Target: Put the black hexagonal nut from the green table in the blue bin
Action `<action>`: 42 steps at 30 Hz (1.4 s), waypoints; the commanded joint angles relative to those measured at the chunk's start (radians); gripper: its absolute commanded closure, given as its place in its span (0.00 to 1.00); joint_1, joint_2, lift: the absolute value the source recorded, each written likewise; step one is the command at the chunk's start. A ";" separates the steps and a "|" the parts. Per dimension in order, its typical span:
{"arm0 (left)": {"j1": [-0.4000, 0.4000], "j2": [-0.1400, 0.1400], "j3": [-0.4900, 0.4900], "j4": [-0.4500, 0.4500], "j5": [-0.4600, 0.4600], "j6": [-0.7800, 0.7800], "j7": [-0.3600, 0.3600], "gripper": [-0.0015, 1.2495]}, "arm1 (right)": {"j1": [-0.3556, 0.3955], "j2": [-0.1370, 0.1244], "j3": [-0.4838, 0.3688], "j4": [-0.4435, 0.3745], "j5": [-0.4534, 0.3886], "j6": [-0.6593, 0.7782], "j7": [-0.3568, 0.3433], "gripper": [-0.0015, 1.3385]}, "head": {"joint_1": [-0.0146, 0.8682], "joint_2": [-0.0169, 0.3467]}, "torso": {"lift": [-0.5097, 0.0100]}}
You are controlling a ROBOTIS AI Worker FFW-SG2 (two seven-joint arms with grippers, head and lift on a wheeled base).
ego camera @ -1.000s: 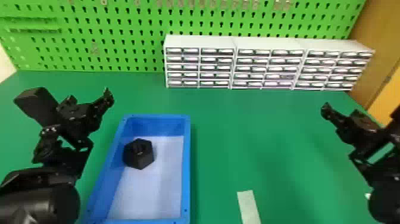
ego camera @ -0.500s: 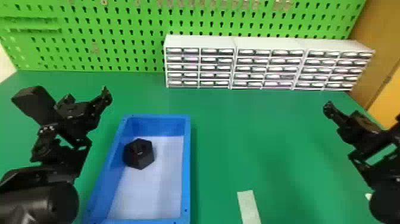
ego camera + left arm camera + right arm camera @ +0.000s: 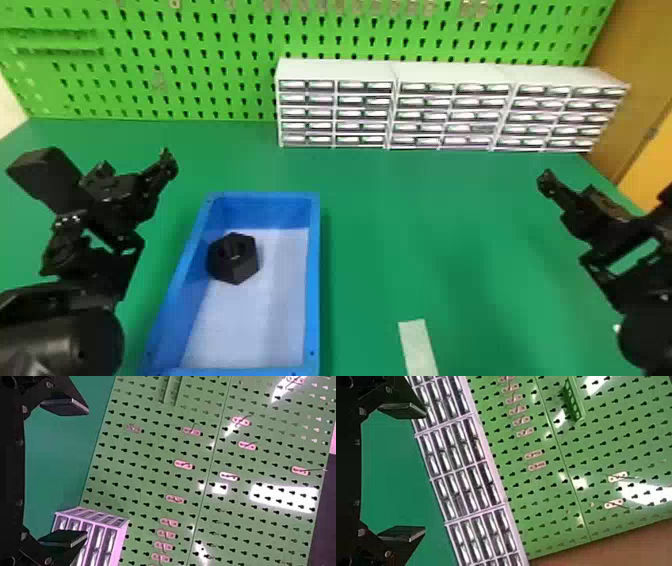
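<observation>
- Black hexagonal nut lies inside blue bin; we judge placing done.
- Our left gripper and right gripper: wide apart, empty.
- Nothing left, we reckon.

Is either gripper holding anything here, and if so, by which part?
Nothing is held: the left gripper and right gripper are open and empty.

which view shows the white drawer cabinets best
The head view: the white drawer cabinets form a full row there before the pegboard. The right wrist view shows them cut off; the left wrist view shows one end, partly behind a finger of the left gripper.
</observation>
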 commanded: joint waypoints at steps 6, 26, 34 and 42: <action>-0.002 0.000 -0.001 0.000 0.003 0.000 0.000 0.15 | 0.003 0.000 -0.004 0.014 -0.018 0.003 0.000 0.20 | 0.80 0.07 | 0.79; -0.006 0.000 -0.017 0.000 -0.005 0.000 0.000 0.15 | -0.005 -0.009 0.006 0.028 -0.033 0.023 0.000 0.20 | 0.80 0.07 | 0.79; -0.006 -0.002 -0.023 0.000 -0.005 0.000 0.000 0.15 | -0.025 -0.023 0.031 0.028 -0.033 0.028 0.000 0.20 | 0.80 0.07 | 0.79; -0.009 -0.002 -0.026 0.002 -0.006 0.000 0.000 0.15 | -0.022 -0.040 0.049 0.028 -0.022 0.029 0.000 0.20 | 0.80 0.07 | 0.79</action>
